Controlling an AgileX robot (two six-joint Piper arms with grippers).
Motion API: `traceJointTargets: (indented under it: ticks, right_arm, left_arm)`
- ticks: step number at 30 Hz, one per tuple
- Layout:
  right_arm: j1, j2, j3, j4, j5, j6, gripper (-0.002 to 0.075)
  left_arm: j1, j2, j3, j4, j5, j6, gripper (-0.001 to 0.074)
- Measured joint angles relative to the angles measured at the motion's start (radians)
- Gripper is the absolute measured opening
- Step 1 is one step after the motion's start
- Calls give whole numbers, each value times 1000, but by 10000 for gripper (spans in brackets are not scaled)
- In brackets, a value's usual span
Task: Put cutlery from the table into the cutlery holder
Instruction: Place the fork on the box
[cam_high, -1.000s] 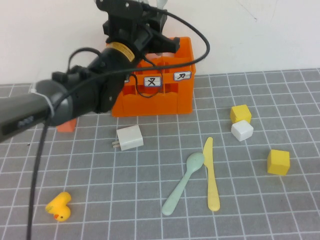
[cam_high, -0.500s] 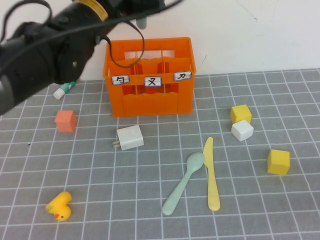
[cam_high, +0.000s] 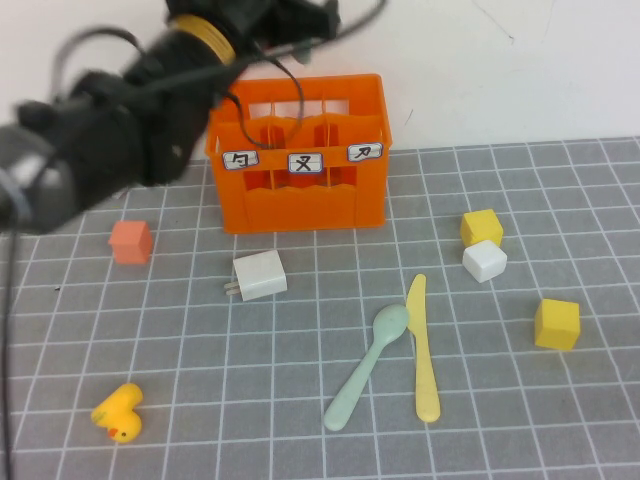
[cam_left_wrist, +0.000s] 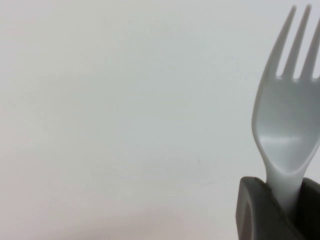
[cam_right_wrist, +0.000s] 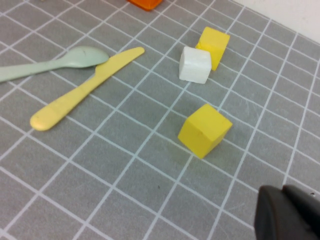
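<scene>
My left gripper (cam_high: 300, 18) is high over the back of the orange cutlery holder (cam_high: 300, 195), at the top edge of the high view. In the left wrist view the left gripper (cam_left_wrist: 285, 200) is shut on the neck of a pale grey-green fork (cam_left_wrist: 287, 125), tines up against the white wall. A mint-green spoon (cam_high: 365, 370) and a pale yellow knife (cam_high: 422, 350) lie side by side on the grey gridded table (cam_high: 200, 340), in front of the holder and to its right. My right gripper (cam_right_wrist: 287, 210) is shut and empty, high over the table, out of the high view.
Two yellow cubes (cam_high: 481, 226) (cam_high: 556, 323) and a white cube (cam_high: 484, 261) sit right of the knife. A white charger block (cam_high: 259, 275) lies in front of the holder. A small orange cube (cam_high: 131, 241) and a yellow duck (cam_high: 118, 412) are at the left.
My left arm has lifted off the holder's top with the fork, then swung a little; it now crosses above the holder's back left corner. Spoon and knife have not moved.
</scene>
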Motion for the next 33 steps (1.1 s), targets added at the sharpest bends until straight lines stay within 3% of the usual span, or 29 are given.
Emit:
traceJointTargets:
  ticks: [5, 11, 22, 33]
  right_arm:
    - [0, 0, 0, 0, 0, 0, -3]
    - [0, 0, 0, 0, 0, 0, -3]
    - [0, 0, 0, 2, 0, 0, -3]
    - [0, 0, 0, 2, 0, 0, -3]
  left_arm:
    - [2, 134, 0, 7, -142, 37, 102]
    - [24, 219, 0, 7, -170, 56, 102]
    - [31, 222, 0, 5, -117, 58, 102]
    - [31, 106, 0, 33, -208, 24, 102]
